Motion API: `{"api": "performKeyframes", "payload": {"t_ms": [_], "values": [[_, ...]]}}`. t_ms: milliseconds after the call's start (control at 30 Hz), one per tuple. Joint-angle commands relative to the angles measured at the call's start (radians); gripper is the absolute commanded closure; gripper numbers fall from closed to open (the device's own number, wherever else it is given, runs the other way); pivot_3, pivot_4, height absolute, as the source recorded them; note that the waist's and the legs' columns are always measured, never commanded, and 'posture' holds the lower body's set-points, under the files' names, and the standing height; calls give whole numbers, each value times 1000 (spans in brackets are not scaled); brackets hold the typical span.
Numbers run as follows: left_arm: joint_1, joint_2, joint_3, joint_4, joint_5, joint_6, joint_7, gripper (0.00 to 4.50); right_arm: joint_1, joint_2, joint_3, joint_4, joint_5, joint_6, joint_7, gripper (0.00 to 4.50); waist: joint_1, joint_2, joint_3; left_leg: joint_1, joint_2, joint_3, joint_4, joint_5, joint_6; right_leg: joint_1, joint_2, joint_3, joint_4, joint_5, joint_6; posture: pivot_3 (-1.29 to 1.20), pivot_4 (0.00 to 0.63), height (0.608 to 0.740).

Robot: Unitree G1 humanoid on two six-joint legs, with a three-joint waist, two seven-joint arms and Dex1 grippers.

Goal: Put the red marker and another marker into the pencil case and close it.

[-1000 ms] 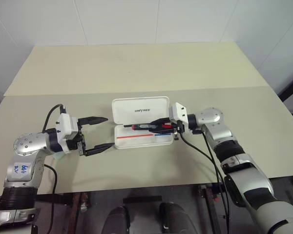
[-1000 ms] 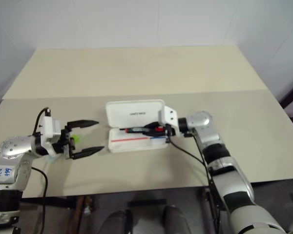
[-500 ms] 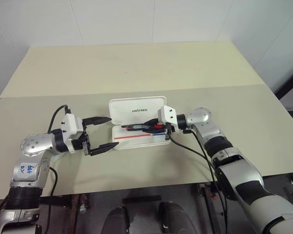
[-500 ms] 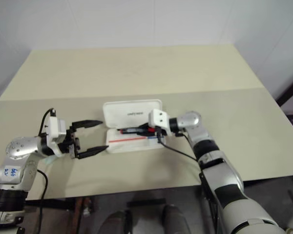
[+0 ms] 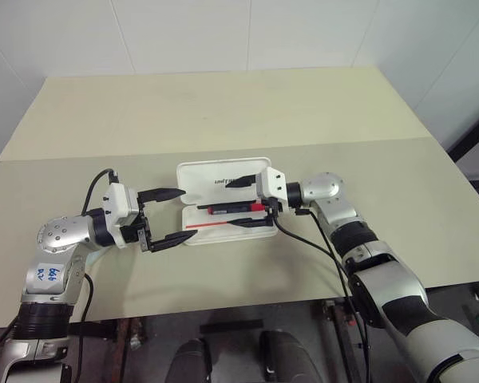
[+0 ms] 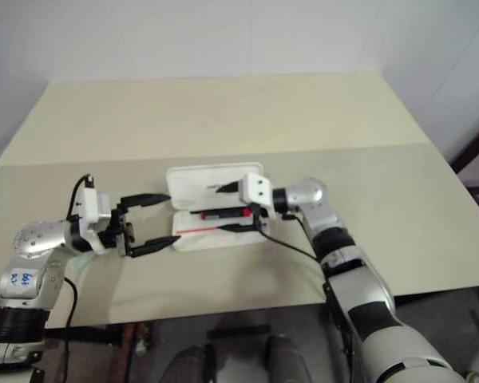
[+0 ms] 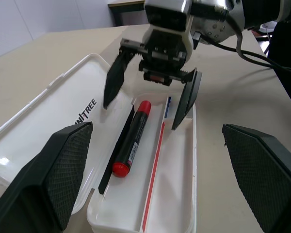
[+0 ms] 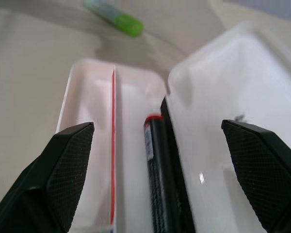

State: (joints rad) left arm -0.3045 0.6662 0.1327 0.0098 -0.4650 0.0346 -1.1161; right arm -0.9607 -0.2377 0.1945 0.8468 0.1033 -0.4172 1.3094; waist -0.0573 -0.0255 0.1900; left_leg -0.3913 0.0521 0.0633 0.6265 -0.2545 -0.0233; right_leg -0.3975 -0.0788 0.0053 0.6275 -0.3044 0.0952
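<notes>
On the beige table (image 5: 319, 104) lies the case (image 5: 223, 209), lid flat open behind its tray. Inside the tray, along the hinge side, rests the red marker (image 7: 132, 139), touched by neither gripper. Over the tray's right end hangs the right gripper (image 5: 243, 203), fingers spread wide and empty, one above the lid, one above the tray's front. Left of the case, the left gripper (image 5: 166, 216) hovers wide open, empty. Beyond the case's left end lies the green marker (image 8: 115, 15) on the table.
</notes>
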Motion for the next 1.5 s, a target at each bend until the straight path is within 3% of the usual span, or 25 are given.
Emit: {"api": "performKeyframes", "payload": {"t_ms": [33, 167, 300, 700, 1033, 1500], "values": [[19, 2, 25, -38, 0, -11, 22, 0, 103, -37, -33, -305, 136, 154, 59, 21, 2, 0, 0, 0, 0, -1, 0, 0, 0, 0, 0, 0, 0, 0, 0, 0, 150, 740], [103, 8, 118, -72, -5, -10, 108, 0, 249, -130, -52, -637, 234, 357, 39, 21, 5, 0, 0, 0, 1, -5, -1, -3, 1, 0, -1, 0, 0, 0, 0, 0, 150, 740], [211, 8, 240, -98, -17, -14, 189, 0, 344, -215, -95, -818, 285, 465, -9, 21, 1, 0, 0, 0, 2, -4, 0, -6, 2, 0, -2, -1, -5, 0, 0, 0, 150, 740], [421, 55, 437, 20, -36, -43, 129, 0, 451, -289, -151, -941, 304, 534, -121, 21, 2, 0, 0, 1, 5, -3, -5, -8, -1, -2, -2, 2, -7, -4, -7, 0, 150, 740], [434, 74, 436, 213, -14, -92, 84, 0, 481, -306, -155, -976, 307, 531, -158, 21, 4, 0, 0, -4, 7, 4, -11, -8, -2, -13, -4, -6, -6, -5, -9, 0, 150, 740], [371, 65, 379, 339, 31, -121, 86, 0, 499, -357, -154, -1128, 458, 644, -101, 21, 4, -1, -1, -2, 9, 6, -5, -8, -2, -12, -2, -11, 0, -4, -8, 0, 150, 740]]}}
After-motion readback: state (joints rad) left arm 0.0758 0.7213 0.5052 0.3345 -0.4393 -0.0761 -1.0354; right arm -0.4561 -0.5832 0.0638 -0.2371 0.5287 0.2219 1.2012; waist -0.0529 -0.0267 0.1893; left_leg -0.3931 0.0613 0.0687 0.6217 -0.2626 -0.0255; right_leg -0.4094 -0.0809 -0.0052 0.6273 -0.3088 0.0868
